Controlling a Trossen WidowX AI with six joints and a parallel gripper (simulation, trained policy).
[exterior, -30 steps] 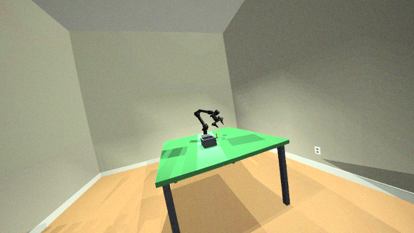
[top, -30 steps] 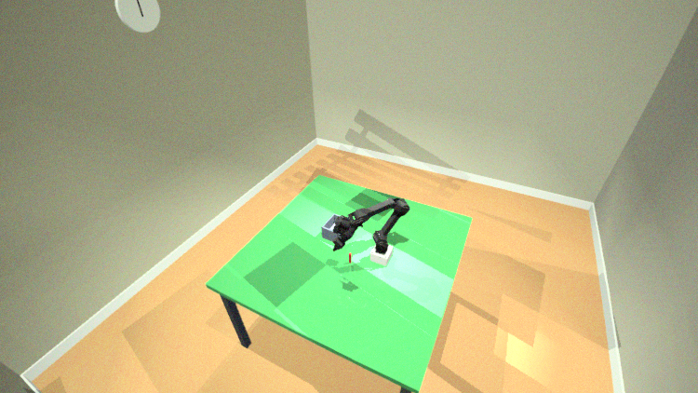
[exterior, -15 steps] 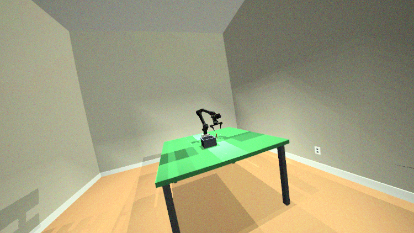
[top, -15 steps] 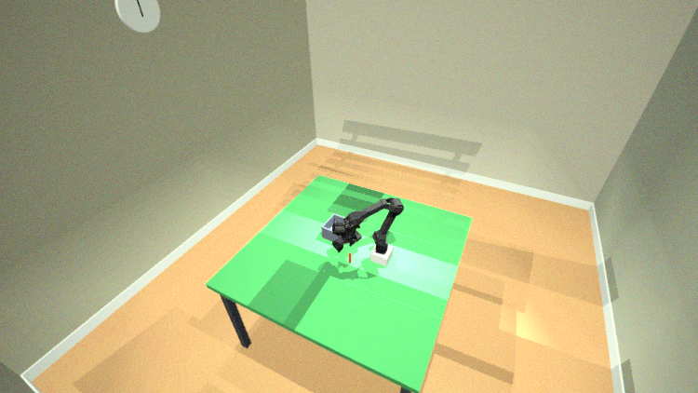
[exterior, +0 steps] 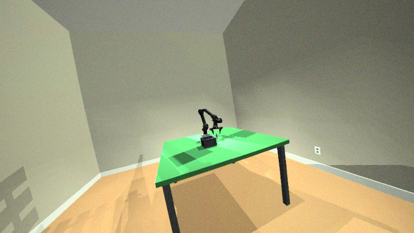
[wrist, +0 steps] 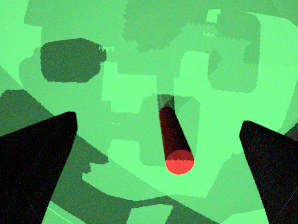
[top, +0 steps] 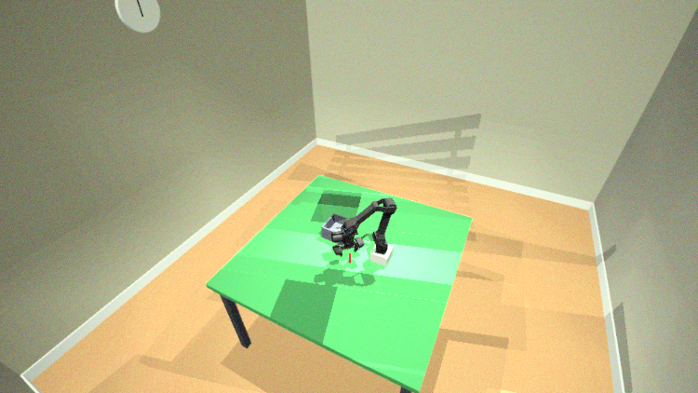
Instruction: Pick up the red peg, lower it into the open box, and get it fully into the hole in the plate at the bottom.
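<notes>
One red peg [top: 350,258] [exterior: 216,136] [wrist: 175,137] stands upright (unheld) beside one box [top: 328,230] [exterior: 208,142]; above the peg, one gripper [top: 349,247] [exterior: 216,132] [wrist: 161,125] has two fingers apart.

The tool [top: 349,249] [exterior: 216,132] [wrist: 161,125] now points straighter down.
</notes>
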